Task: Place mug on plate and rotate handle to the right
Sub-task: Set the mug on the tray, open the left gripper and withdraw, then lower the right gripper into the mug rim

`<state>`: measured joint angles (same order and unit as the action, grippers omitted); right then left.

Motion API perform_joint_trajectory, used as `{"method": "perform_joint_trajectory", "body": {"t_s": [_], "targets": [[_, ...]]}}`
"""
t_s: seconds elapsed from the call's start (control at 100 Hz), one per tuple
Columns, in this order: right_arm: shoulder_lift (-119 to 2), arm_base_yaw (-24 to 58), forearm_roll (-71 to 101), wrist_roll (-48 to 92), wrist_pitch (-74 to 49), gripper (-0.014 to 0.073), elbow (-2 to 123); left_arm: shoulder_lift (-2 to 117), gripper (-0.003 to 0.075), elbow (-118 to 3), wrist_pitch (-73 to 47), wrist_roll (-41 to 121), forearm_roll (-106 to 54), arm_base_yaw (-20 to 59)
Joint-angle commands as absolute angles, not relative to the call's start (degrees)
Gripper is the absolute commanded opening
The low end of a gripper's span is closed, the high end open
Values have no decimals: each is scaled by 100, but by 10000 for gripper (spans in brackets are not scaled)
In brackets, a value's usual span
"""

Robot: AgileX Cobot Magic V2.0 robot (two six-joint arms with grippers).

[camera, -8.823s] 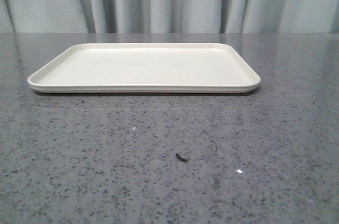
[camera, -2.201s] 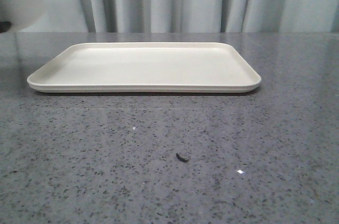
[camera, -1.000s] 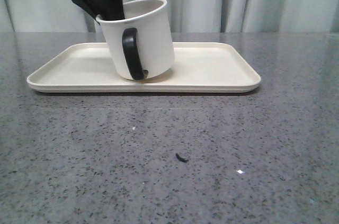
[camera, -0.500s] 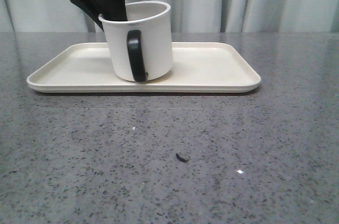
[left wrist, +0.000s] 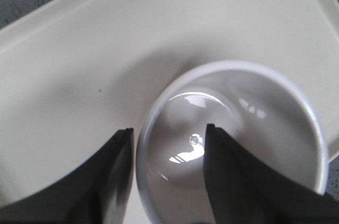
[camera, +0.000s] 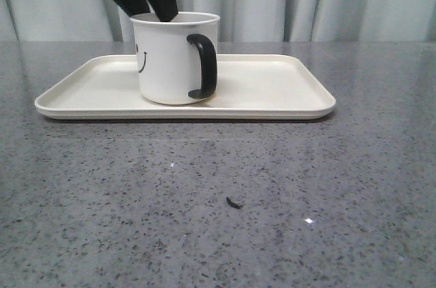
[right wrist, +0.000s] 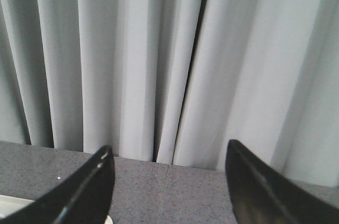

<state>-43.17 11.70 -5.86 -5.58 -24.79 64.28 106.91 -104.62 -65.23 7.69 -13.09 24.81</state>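
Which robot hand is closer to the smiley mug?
The left hand. Its fingers straddle the rim of the mug, one inside and one outside, as the mug stands on the plate. The right hand is away from it, open and facing the curtain.

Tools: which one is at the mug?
The left tool. Its fingers straddle the rim of the mug on the plate, one inside, one outside. The right tool is open, facing curtains.

You see the white mug standing upright on the left half of the cream plate, its black handle pointing right and a black smiley showing on its left side. Its inside is glossy and bare.
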Motion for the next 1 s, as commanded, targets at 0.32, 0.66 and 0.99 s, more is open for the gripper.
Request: {"method": "perform_joint_trajectory", "body": {"t_s": [0.32,0.66,0.99], "targets": [[-4333,1157,-673,-524,-2061,458,6605,10326,294,-12020,-7243,751,-1417,2533],[-4641,1157,-673,-524,-2268,458,6704,9273,294,-12183,-7243,711,-110,2533],[-5797,1746,-551,0,-2939,458,7869,8207,253,-12183,-7243,407,1423,2533]]}}
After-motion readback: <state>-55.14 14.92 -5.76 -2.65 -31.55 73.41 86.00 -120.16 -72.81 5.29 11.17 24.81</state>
